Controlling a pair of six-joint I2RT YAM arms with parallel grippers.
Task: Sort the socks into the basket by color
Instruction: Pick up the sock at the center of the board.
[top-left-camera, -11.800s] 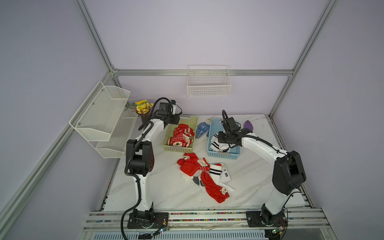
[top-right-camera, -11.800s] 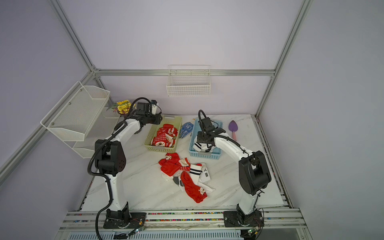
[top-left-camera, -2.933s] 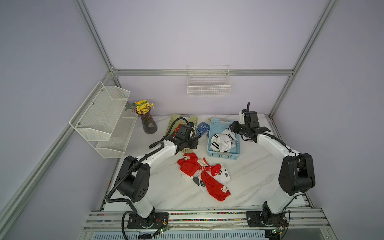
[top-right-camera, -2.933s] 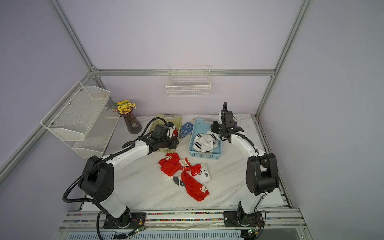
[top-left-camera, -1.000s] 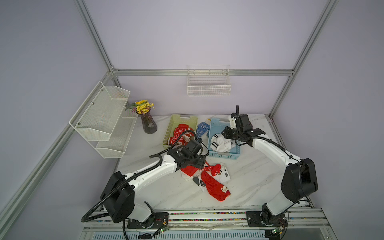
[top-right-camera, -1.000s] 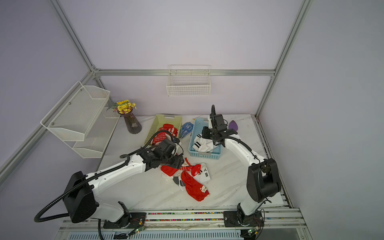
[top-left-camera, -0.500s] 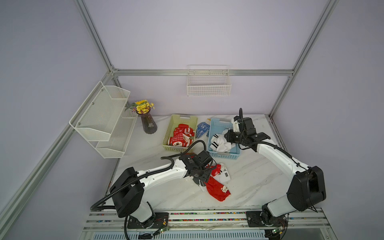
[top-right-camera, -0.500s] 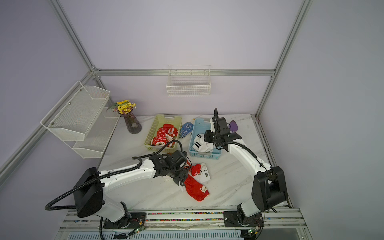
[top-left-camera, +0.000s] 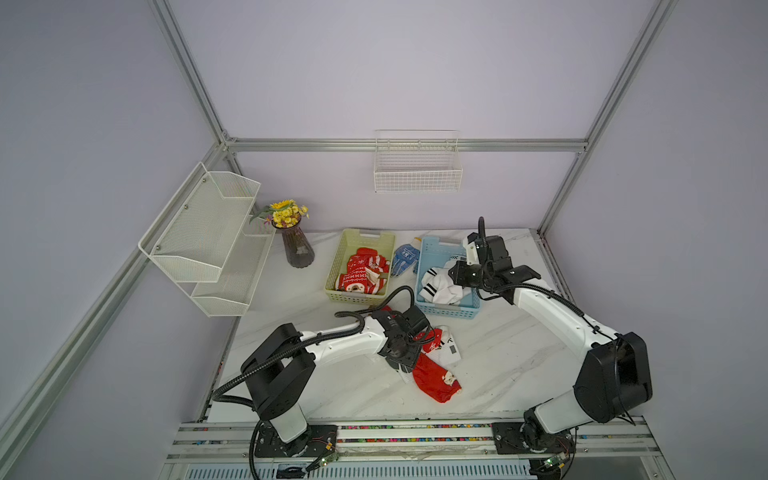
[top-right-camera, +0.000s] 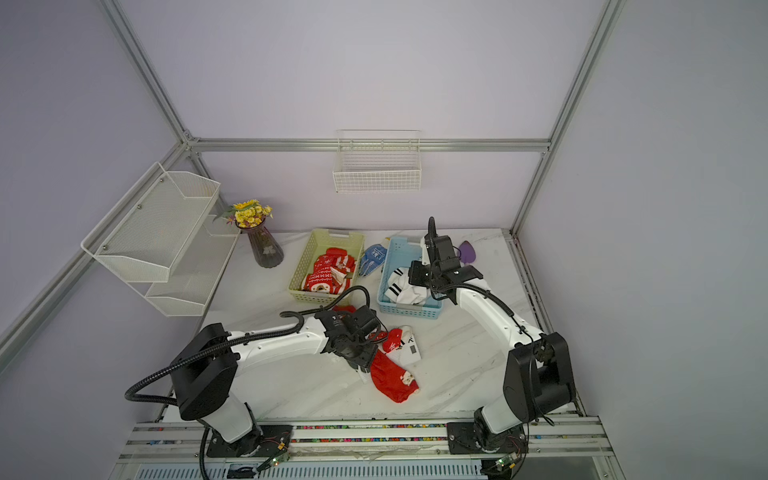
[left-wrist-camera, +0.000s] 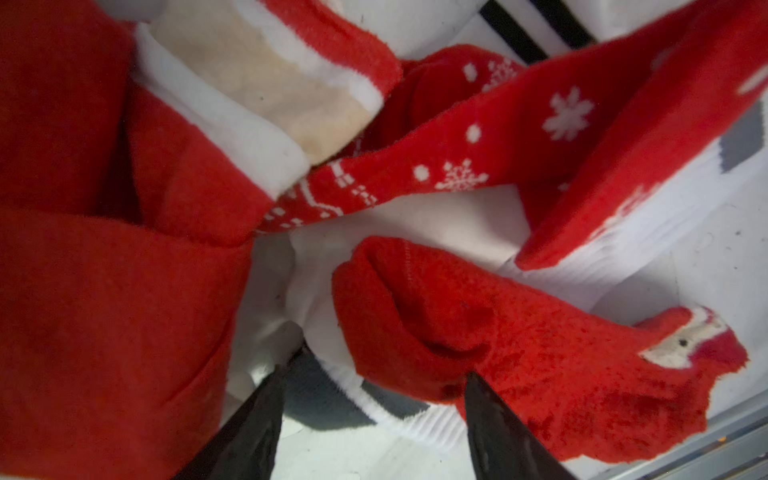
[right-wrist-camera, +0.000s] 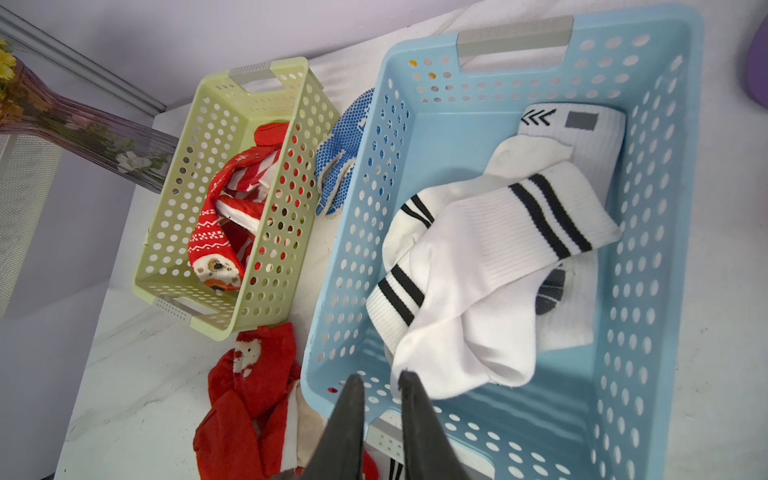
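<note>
Socks left to sort are the loose heap of soft fabric socks (top-left-camera: 436, 357) lying right under the left gripper (left-wrist-camera: 380, 370) on the white marble tabletop (top-left-camera: 519, 365). Its black fingers are spread. They straddle the edge of a fluffy red Santa sock (left-wrist-camera: 519, 345) and the ribbed cuff of a white sock with grey marks (left-wrist-camera: 415, 422), with nothing pinched yet.

So I'd call this the grab-a-red-one step. My guess for the next move: settle onto red fabric only, squeeze, lift it clear of the white one tangled beneath, then carry it to the pale green perforated plastic basket (top-left-camera: 359, 296) out beyond the fingertips. Dragging the white sock along looks like the main risk.

Counts:
- **Heap:** at least three red pieces and two white, too tangled to do better.
- **Green basket:** red patterned socks (top-left-camera: 361, 272), three-ish, can't separate them.
- **Light blue perforated plastic basket (right-wrist-camera: 648, 291), directly below the right gripper (right-wrist-camera: 380, 376):** white ribbed socks with black stripes (right-wrist-camera: 478, 257), three for sure, maybe a fourth underneath.
- **Everything else:** two baskets, one clump of blue dotted gloves (top-left-camera: 404, 258) wedged between them, and one dark glass vase of yellow flowers (top-left-camera: 297, 249) further off.

The right gripper's fingers are nearly pressed together, with just a thin slot and nothing in it that I can see.
</note>
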